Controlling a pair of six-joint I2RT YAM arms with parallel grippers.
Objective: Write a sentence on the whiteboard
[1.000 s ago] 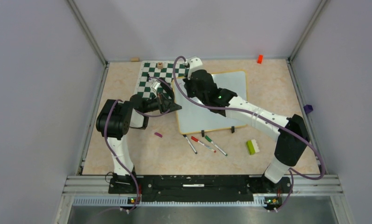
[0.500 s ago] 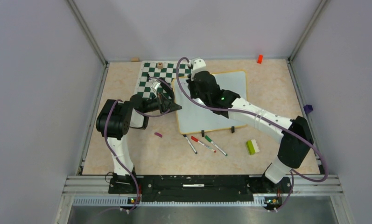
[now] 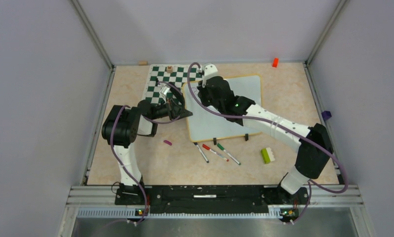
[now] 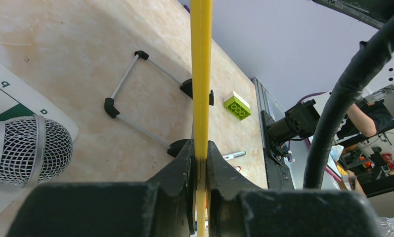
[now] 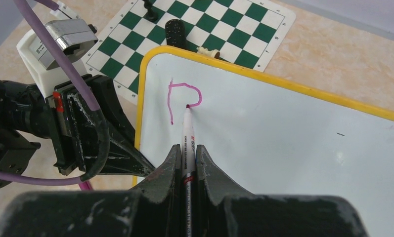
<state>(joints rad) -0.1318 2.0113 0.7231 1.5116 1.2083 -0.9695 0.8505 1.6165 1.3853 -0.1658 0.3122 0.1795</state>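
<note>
The whiteboard (image 3: 237, 89) lies tilted at mid-table, white with a yellow rim (image 5: 146, 79). My left gripper (image 3: 183, 112) is shut on its left edge; the left wrist view shows the yellow rim (image 4: 201, 74) pinched between the jaws of the left gripper (image 4: 200, 148). My right gripper (image 5: 187, 150) is shut on a white marker (image 5: 188, 131) near the board's far left corner and shows as the right gripper (image 3: 204, 88) from above. The marker's tip touches the board at the end of a purple P-shaped stroke (image 5: 171, 98), all that shows of the sentence.
A green-and-white chess mat (image 3: 161, 79) lies left of the board, with a black piece (image 5: 175, 32) and a mesh-headed microphone (image 4: 29, 148) on it. Three loose markers (image 3: 217, 152), a green-and-white brick (image 3: 268, 155), a purple cap (image 3: 167, 142) and a red block (image 3: 275, 62) lie around.
The right wrist has shifted slightly to the right over the board's far left corner. The left arm has stayed still on the rim.
</note>
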